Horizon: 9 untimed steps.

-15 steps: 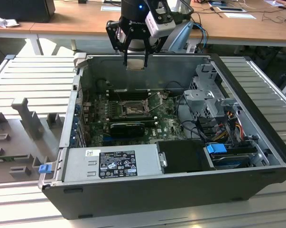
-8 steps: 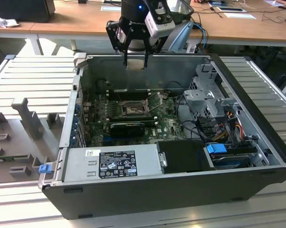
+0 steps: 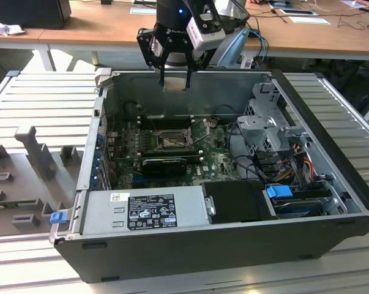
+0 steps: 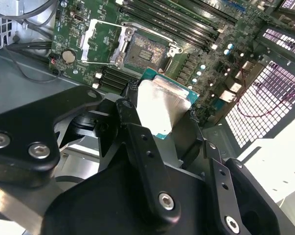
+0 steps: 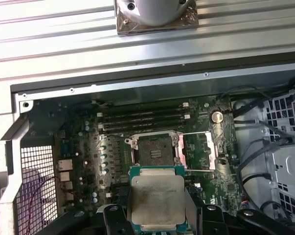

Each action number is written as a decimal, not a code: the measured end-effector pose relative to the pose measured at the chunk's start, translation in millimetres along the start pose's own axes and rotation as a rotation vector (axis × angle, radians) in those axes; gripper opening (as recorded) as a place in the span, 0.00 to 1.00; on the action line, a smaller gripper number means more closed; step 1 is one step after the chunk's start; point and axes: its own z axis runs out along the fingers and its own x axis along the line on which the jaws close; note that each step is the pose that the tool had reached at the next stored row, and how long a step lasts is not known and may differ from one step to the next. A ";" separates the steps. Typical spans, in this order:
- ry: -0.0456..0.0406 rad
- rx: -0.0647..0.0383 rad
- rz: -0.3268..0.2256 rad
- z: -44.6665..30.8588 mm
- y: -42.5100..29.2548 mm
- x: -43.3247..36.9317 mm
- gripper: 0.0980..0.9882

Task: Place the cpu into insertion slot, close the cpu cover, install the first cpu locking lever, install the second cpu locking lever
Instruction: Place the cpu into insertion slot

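My gripper point(image 3: 174, 78) hangs above the board in the open computer case, shut on the cpu point(image 3: 174, 86). In both wrist views the cpu point(image 4: 163, 104) point(image 5: 157, 198) is a silver-topped square chip with a teal edge, pinched between the black fingers point(image 4: 131, 111). Below it on the green board lies the insertion slot point(image 3: 171, 142) point(image 4: 146, 51) point(image 5: 153, 148), dark, square and with nothing in it. The cpu cover point(image 4: 104, 41) point(image 5: 198, 152) is swung open and lies flat beside the slot.
Long black memory slots point(image 3: 166, 121) run behind the socket and a black card point(image 3: 163, 165) sits in front. A silver power supply point(image 3: 144, 208) fills the front of the case, and a drive cage with cables point(image 3: 270, 128) stands at the exterior view's right.
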 end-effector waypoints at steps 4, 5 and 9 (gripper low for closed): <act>-0.0017 0.000 0.019 0.1 0.0 0.0 0.48; -0.0021 0.000 0.023 0.2 0.0 0.0 0.48; -0.0037 -0.001 0.041 0.2 0.0 0.0 0.48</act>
